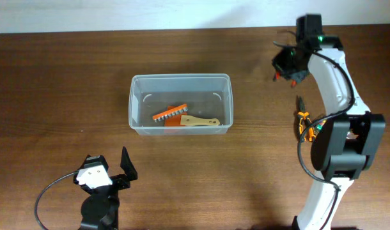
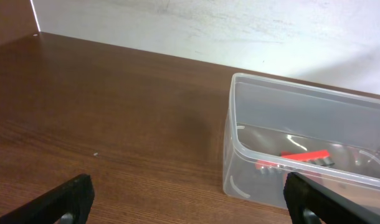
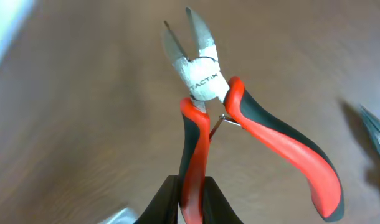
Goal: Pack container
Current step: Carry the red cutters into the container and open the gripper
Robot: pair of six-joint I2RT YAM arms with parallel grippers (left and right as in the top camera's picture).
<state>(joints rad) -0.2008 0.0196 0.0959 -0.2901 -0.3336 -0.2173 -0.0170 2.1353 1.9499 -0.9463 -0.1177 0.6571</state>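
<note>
The clear plastic container [image 1: 181, 104] stands mid-table; it holds an orange-handled tool with a metal comb edge [image 1: 169, 114] and a wooden-handled tool [image 1: 201, 121]. It also shows in the left wrist view [image 2: 314, 149], ahead and to the right. My left gripper [image 1: 110, 171] is open and empty near the front edge, below and left of the container. My right gripper [image 1: 291, 66] is shut on one handle of red-and-black cutting pliers [image 3: 205, 93] and holds them above the table at the far right, well right of the container.
Orange-handled pliers [image 1: 302, 118] lie on the table beside the right arm; their tip shows in the right wrist view [image 3: 375, 134]. A pale wall runs along the table's far edge [image 1: 118, 16].
</note>
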